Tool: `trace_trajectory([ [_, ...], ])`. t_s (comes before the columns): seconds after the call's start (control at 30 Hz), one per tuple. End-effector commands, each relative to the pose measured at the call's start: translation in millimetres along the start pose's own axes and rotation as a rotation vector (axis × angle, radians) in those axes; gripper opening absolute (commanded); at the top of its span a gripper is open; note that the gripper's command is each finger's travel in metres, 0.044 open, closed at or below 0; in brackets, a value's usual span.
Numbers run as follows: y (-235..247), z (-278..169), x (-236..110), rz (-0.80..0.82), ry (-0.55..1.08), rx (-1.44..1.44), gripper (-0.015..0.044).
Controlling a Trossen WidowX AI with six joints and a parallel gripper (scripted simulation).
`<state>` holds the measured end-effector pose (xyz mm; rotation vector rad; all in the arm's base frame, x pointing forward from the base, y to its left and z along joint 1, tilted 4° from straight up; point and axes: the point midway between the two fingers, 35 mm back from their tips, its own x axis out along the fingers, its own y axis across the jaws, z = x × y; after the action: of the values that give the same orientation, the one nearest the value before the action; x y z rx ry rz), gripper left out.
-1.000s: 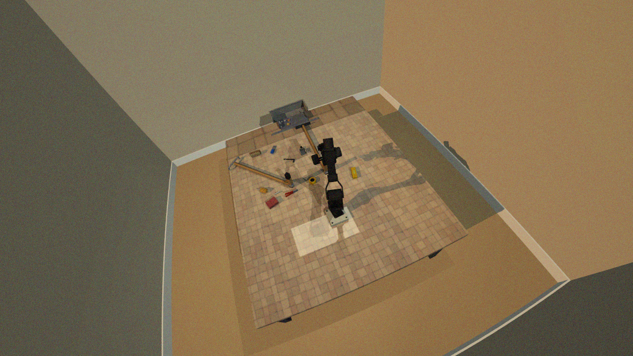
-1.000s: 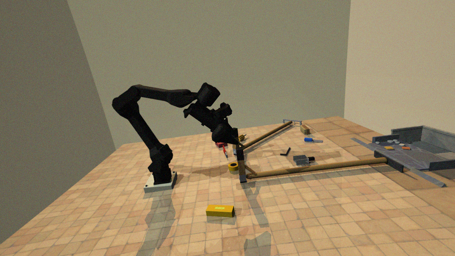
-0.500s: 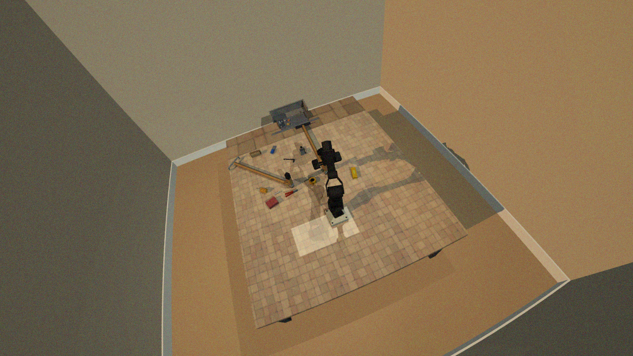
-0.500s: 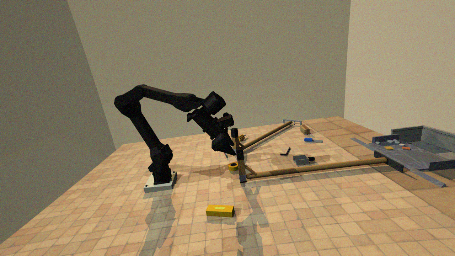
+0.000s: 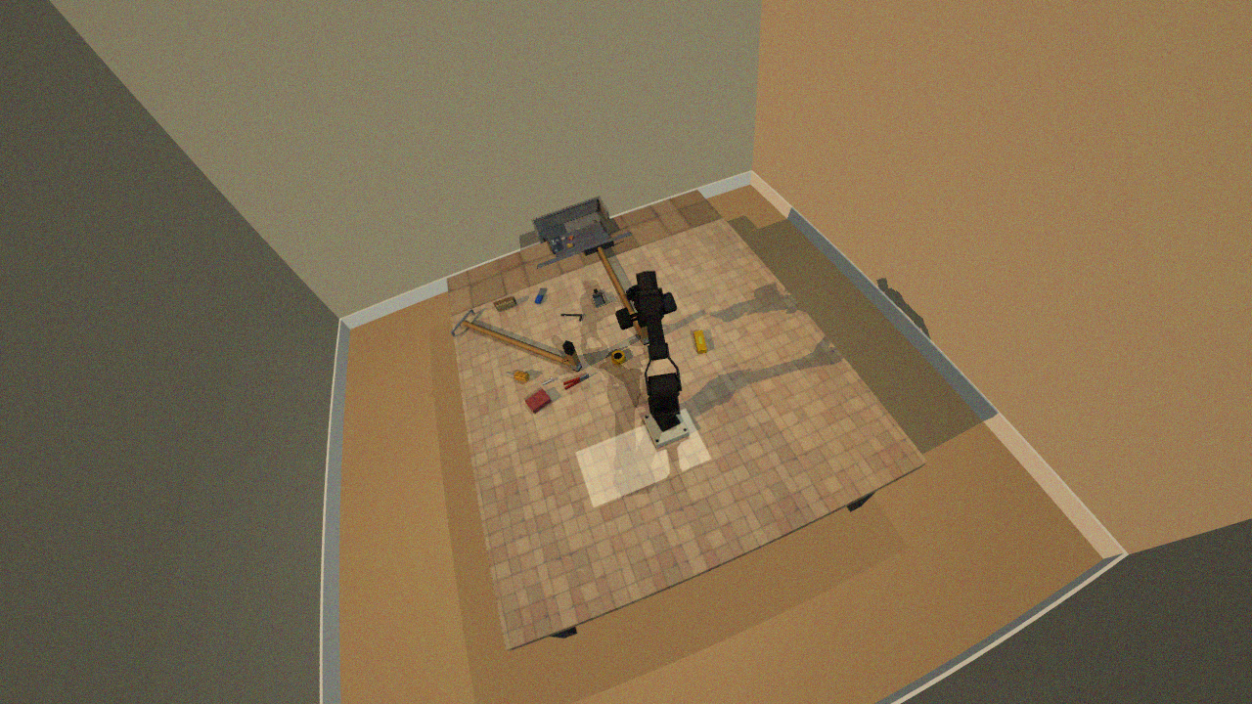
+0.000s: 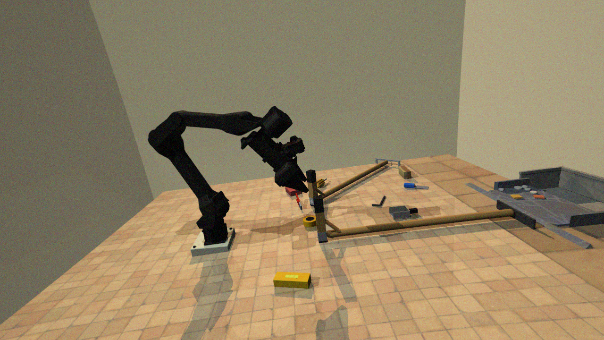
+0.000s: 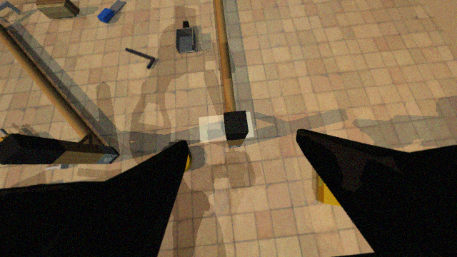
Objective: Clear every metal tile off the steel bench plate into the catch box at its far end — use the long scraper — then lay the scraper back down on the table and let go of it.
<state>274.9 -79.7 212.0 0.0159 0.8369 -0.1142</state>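
Note:
The long scraper lies on the table. Its brown pole (image 6: 422, 221) (image 5: 609, 273) (image 7: 223, 61) runs to a dark blade (image 6: 515, 213) at the near edge of the steel bench plate (image 6: 553, 209) (image 5: 584, 238). Its black upright handle (image 6: 321, 219) (image 7: 235, 125) stands at the near end. Several small metal tiles (image 6: 523, 192) (image 5: 568, 243) lie on the plate, in front of the grey catch box (image 6: 578, 186) (image 5: 568, 212). My gripper (image 6: 302, 186) (image 7: 241, 140) (image 5: 626, 318) is open and empty. It points down just above the handle's top, one finger on each side.
A second pole tool (image 6: 350, 179) (image 5: 516, 341) (image 7: 46, 86) with its own upright handle (image 6: 311, 186) (image 7: 53, 153) lies to the left. A yellow tape roll (image 6: 309, 221), a yellow block (image 6: 291, 279) (image 7: 324, 193), a grey box (image 6: 398, 211) (image 7: 186, 39), a hex key (image 6: 381, 202) and a red block (image 5: 537, 400) lie around.

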Motion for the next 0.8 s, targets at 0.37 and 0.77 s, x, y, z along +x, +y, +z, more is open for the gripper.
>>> trace_trajectory([
  [0.37, 0.7, -22.3, 27.8, 0.004, -0.003, -0.005, 0.044],
  [0.77, -0.1, -20.3, 43.0, 0.004, -0.004, -0.005, 0.044],
])
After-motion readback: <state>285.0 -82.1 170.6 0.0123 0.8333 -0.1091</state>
